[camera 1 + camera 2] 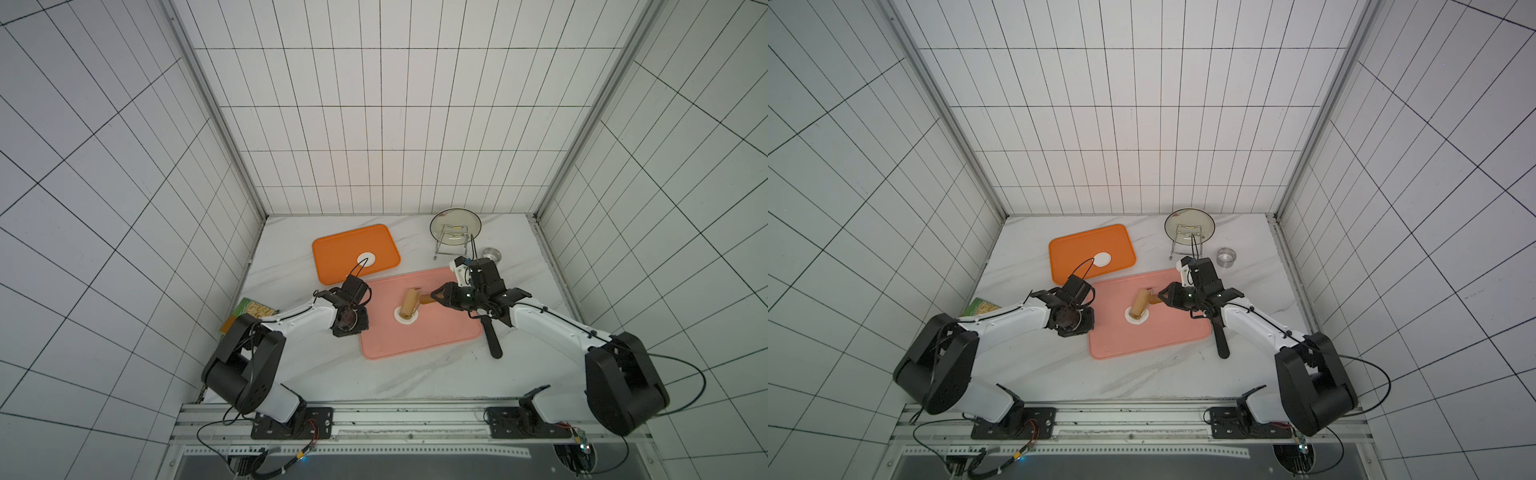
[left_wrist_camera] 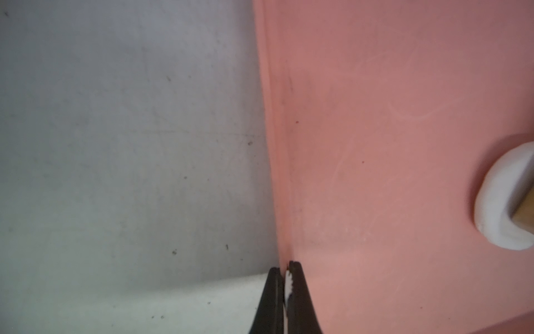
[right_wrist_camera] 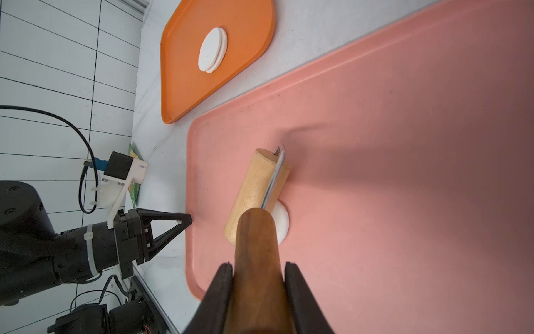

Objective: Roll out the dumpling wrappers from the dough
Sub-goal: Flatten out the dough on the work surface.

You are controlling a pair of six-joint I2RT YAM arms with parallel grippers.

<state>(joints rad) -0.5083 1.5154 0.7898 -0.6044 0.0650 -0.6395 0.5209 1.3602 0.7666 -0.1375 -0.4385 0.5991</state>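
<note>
Right gripper [image 3: 258,264] sits closest to the lens in its wrist view, fingers [image 3: 222,289] clamped partway shut on the dark handle of a small wooden roller [image 3: 254,188], w/ the pale barrel lying across the dough [image 3: 282,222]. Dough is a thick white lump on the pink tray [image 3: 375,173], only partly flattened, so rolling looks early for this piece. Left gripper [image 2: 284,267] has its fingers fully shut, tips at the tray's rim on that arm's side; whether it actually pins the rim can't be told. Two dumpling wrappers [image 3: 212,50] lie stacked on the orange tray [image 3: 245,29], well apart from the work. To do this step well, the arm should probably press evenly & push the barrel right across the lump, not just one edge, then go again in another direction so thickness evens out. Handle is gripped a short way from the barrel, but tilt is the likely risk; barrel should run level w/ the tray. Steel ring [image 1: 1226,257] sits on the table [image 1: 415,374], ready for cutting.
</note>
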